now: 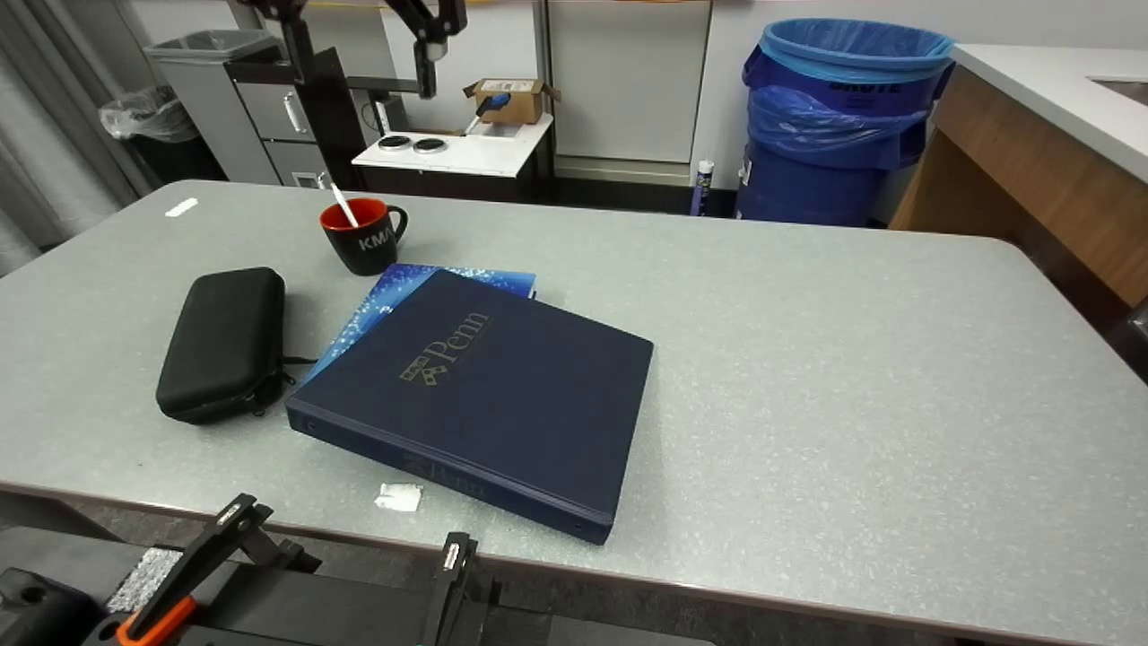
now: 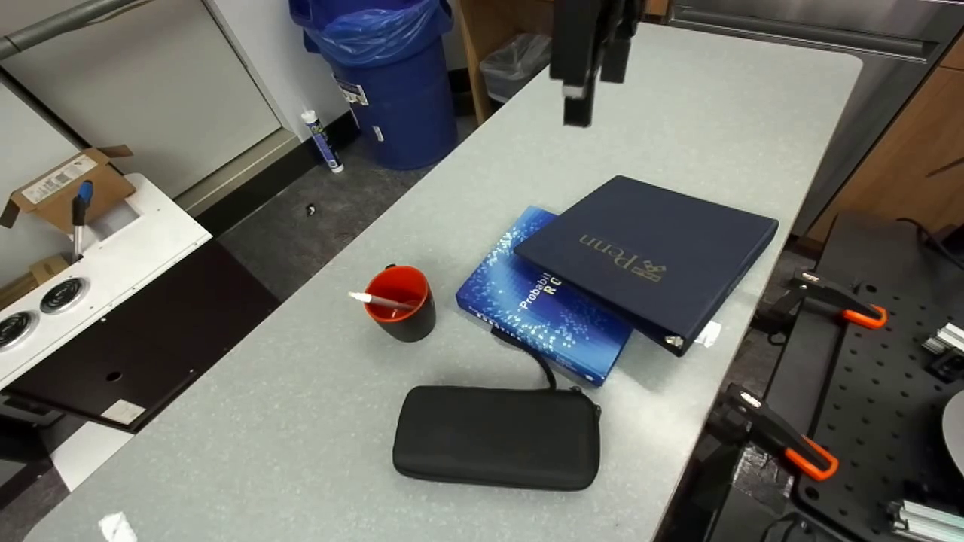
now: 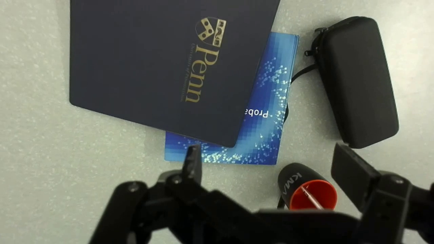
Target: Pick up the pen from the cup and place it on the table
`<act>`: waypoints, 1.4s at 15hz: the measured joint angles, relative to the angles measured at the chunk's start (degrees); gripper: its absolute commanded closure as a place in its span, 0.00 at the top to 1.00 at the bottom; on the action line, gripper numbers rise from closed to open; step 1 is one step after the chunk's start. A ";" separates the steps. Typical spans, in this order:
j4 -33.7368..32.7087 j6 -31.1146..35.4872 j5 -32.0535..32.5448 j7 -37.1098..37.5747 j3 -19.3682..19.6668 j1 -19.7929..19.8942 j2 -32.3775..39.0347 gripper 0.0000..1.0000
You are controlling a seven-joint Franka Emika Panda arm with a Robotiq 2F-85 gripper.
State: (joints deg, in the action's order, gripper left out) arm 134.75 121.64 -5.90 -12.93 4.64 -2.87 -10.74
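Approach appears to be the step in hand; the gripper (image 3: pixel 266 152) is empty, its jaws well apart above the table (image 2: pixel 301 421); the pen (image 2: pixel 385 302) leans inside the cup (image 2: pixel 413 329), one end past the rim. The next move likely calls for lining up over that end and closing gently, lest the cup tip; the book (image 2: pixel 512 290), partly under the binder (image 2: pixel 678 233), lies just beside the cup, and the case (image 2: pixel 497 438) near it; both may hinder a low approach.
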 measured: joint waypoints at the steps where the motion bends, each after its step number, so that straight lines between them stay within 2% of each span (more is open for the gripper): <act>1: -1.81 1.39 -0.33 -0.77 -0.86 -0.53 3.60 1.00; 5: -11.70 6.69 -1.00 -2.45 -5.45 -1.48 17.15 1.00; 8: -20.11 7.39 -2.20 -2.45 -9.08 -1.53 24.49 1.00; 11: -23.82 7.23 -3.27 -2.45 -10.37 -1.53 27.24 1.00; 17: -24.46 7.71 -3.19 -2.50 -10.50 -1.39 28.21 1.00; 21: -29.54 8.32 -0.76 -2.55 -11.69 -1.85 34.93 1.00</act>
State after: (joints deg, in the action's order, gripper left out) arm 105.21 129.96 -6.65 -15.48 -7.05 -4.72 24.19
